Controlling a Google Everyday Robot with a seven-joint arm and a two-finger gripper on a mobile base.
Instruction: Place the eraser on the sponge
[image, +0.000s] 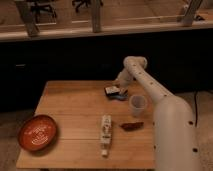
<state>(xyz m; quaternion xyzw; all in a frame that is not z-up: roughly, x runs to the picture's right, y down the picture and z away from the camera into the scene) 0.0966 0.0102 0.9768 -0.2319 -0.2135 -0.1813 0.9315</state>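
Note:
The eraser, a small flat block with a pale top and dark edge, lies at the back of the wooden table, right of centre, resting against or partly on the blue sponge. Only a sliver of the sponge shows below and right of the eraser. My gripper hangs at the end of the white arm, directly above and right of the eraser, very close to it. Whether it touches the eraser is unclear.
A translucent cup stands just right of the sponge. A dark reddish-brown elongated object lies in front of the cup. A long white bar lies near the front edge, and an orange bowl sits at front left.

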